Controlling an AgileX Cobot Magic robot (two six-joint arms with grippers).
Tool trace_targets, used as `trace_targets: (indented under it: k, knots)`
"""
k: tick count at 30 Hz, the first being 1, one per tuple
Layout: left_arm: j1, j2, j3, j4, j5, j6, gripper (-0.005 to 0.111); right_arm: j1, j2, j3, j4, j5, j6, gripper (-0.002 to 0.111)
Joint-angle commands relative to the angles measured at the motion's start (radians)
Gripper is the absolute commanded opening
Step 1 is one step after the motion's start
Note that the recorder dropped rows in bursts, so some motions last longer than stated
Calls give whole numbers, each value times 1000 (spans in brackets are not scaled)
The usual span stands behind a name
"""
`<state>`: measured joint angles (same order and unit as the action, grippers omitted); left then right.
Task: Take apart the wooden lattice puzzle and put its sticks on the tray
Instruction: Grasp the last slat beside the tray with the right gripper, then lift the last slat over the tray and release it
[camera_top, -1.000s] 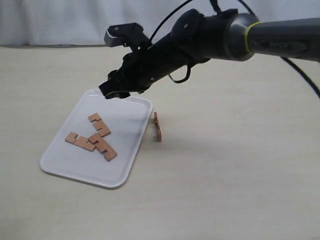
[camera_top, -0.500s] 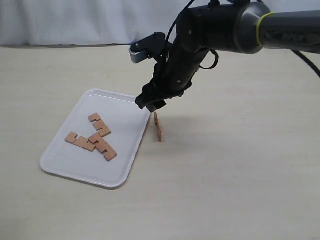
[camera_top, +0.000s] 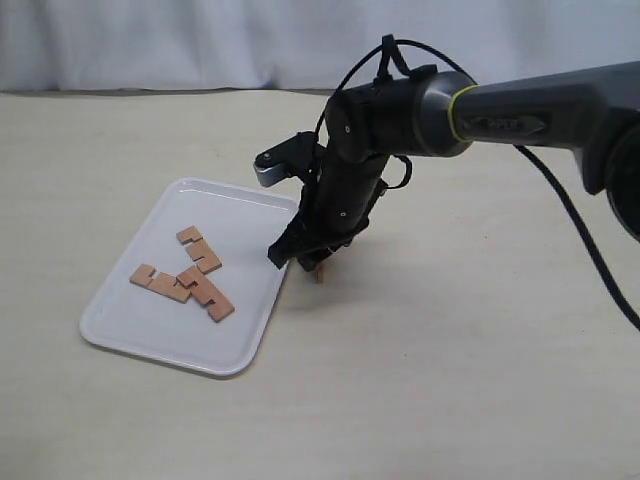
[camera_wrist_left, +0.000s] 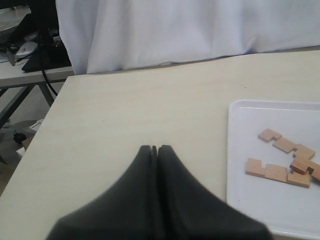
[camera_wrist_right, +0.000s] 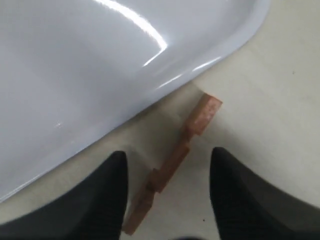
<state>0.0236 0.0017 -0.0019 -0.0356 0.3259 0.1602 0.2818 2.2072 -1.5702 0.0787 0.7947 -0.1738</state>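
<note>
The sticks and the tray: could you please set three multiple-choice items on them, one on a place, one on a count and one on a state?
1. Where is the stray stick?
A. On the table, beside the rim of the tray
B. Stacked on the pile in the tray
C. Held up in the air

2. How many sticks lie on the tray?
A. One
B. Three
C. Five

3. How is the right end effector?
A. Shut and lifted high
B. Open over the tray's middle
C. Open, with fingers on either side of the stray stick

Answers:
1 A: the right wrist view shows it on the table just outside the rim.
2 B: three notched strips show on the white floor.
3 C: one dark finger shows on each side of it, with a gap to each.
</note>
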Motion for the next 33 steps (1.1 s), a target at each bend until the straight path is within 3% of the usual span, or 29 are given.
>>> trace_targets:
  k: [1,4,16,29,33]
  knots:
    - [0,-2,2,-2,-16,-1,0,0,0,0,-17,-13,5,19]
    - [0,-2,2,-2,-16,-1,0,0,-2,0,-17,-13,5,5]
    - [0,-2,2,-2,-16,-1,0,0,-184,0,-20,-65,-16,5]
    - [0,-2,2,0,-16,-1,0,0,-223,32,287,-212,-81,5]
    - [0,-2,2,0,-16,-1,0,3,-184,32,471,-212,-221,5]
